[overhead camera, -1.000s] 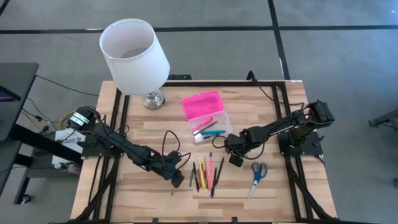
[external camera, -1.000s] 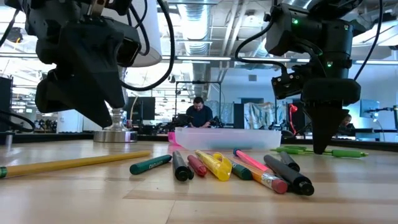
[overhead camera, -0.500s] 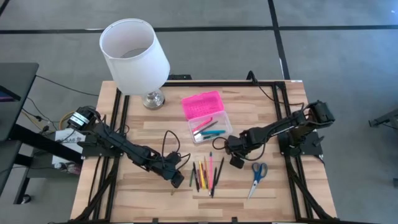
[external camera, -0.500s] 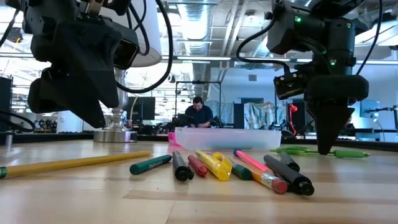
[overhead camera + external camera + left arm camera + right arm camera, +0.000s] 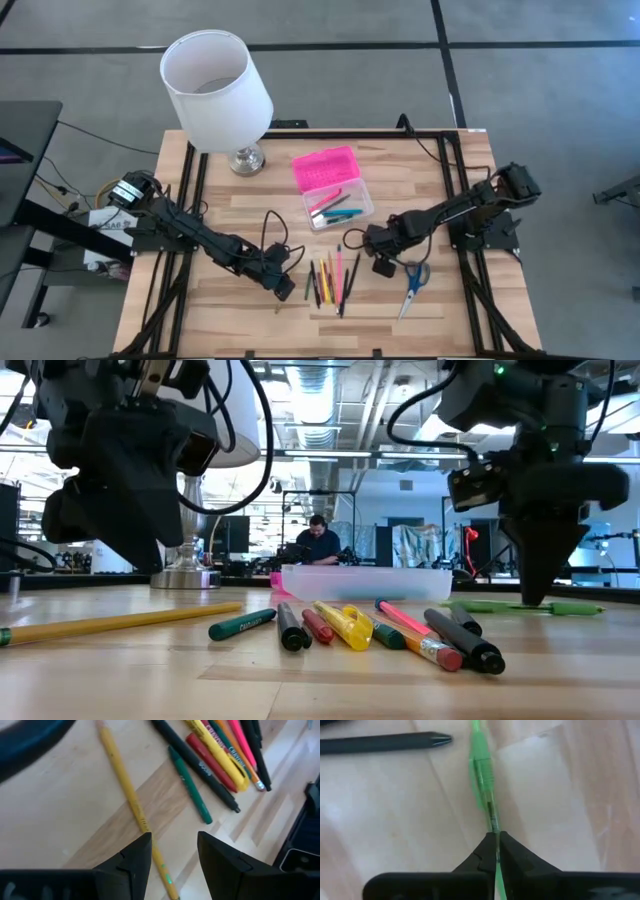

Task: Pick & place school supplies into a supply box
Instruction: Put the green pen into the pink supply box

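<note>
A: Where is the right gripper (image 5: 495, 836)?

B: Low over the wooden desk (image 5: 250, 215), at four o'clock from the clear pencil case with its pink lid (image 5: 331, 186). Its jaws are shut on nothing, just above a thin green plastic pen (image 5: 483, 765).

A: And the left gripper (image 5: 172, 851)?

B: Jaws apart, straddling a yellow pencil (image 5: 122, 785). Best to open the right jaws, grip the pen and lift it level, then swing toward eleven o'clock.

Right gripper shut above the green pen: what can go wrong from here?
1. The right gripper is shut empty above the green pen; if gripped near one end, the pen may pivot or slip when lifted.
2. The scissors lie close beside that gripper; a swing could knock them.
3. The box already holds pens, so a tilted pen may catch its rim.
</note>
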You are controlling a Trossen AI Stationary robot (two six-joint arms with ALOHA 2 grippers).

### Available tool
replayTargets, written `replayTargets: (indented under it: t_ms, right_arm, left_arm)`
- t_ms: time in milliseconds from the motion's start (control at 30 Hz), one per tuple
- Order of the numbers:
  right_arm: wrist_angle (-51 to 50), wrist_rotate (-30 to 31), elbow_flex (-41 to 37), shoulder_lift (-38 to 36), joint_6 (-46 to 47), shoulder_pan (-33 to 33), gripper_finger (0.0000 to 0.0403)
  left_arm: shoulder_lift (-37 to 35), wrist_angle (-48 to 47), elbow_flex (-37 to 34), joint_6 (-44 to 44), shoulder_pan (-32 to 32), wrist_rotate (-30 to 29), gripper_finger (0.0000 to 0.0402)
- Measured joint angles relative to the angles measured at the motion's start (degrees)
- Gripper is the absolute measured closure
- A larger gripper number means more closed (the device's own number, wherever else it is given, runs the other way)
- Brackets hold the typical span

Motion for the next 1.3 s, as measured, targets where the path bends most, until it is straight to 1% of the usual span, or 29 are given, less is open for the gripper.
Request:
replayTargets:
  t_ms: [133,333,533,767,933,1100,1300]
  right_arm:
    - [0.0,-0.9,0.0,0.0,0.5,1.4,0.0403]
    - [-0.2,-1.1,-0.1,0.1,0.4,1.8,0.0401]
    - [-0.1,-0.7,-0.1,-0.2,-5.5,1.7,0.0395]
    - [-0.1,2.2,-0.5,-3.0,-15.1,1.8,0.0373]
    - [1.1,2.3,-0.5,-3.6,-21.6,1.9,0.0353]
    - [3.3,2.2,-0.4,-3.6,-27.7,3.8,0.0339]
    - [3.2,2.5,-0.4,-3.6,-30.1,4.4,0.0331]
  left_arm:
    - [0.0,-1.1,0.0,0.0,0.0,-0.1,0.0249]
    - [0.0,-1.1,0.0,0.0,0.0,-0.1,0.0249]
    - [0.0,-1.0,0.0,-0.3,0.0,-0.1,0.0249]
    - [0.0,-1.0,0.0,-1.0,-0.2,-0.2,0.0249]
    - [0.0,-1.0,0.0,-1.3,-1.4,-3.4,0.0249]
    - [0.0,-1.0,0.0,-3.3,-3.0,-7.5,0.0249]
    - [0.0,-1.0,0.0,-6.0,-4.6,-9.4,0.0249]
